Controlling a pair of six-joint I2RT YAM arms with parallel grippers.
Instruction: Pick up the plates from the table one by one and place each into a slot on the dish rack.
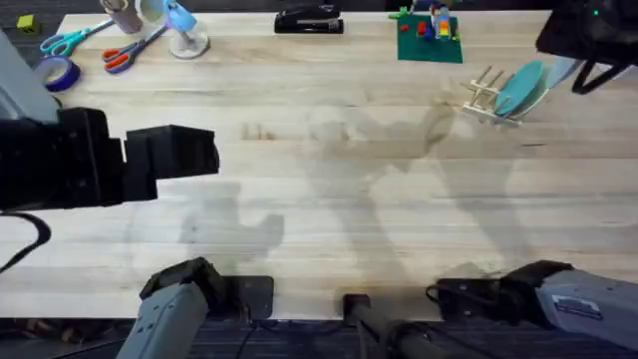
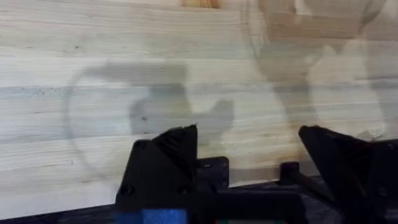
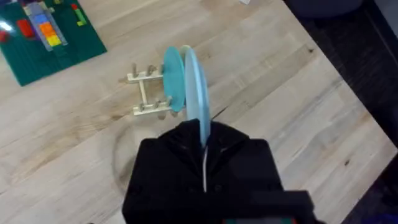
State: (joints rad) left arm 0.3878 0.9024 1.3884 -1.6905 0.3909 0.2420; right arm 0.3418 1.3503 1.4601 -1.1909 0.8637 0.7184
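The dish rack (image 1: 485, 97) stands at the far right of the table (image 1: 329, 199), and a teal plate (image 1: 520, 88) stands upright between its pegs. In the right wrist view the teal plate (image 3: 173, 79) sits in the rack (image 3: 148, 93). My right gripper (image 3: 204, 134) is shut on the rim of a light blue plate (image 3: 195, 93), held on edge just beside the teal one. Overhead, this light blue plate (image 1: 559, 71) hangs right of the rack under the right gripper (image 1: 576, 60). My left gripper (image 1: 199, 155) hovers open over bare wood at the left, with nothing between its fingers (image 2: 166, 155).
A green baseplate (image 1: 429, 40) with bricks lies behind and left of the rack. A black stapler (image 1: 308, 20) sits at the back middle. Scissors (image 1: 128, 50), a tape roll (image 1: 58, 72) and cups (image 1: 150, 12) crowd the back left corner. The table's right edge (image 3: 323, 50) is near the rack.
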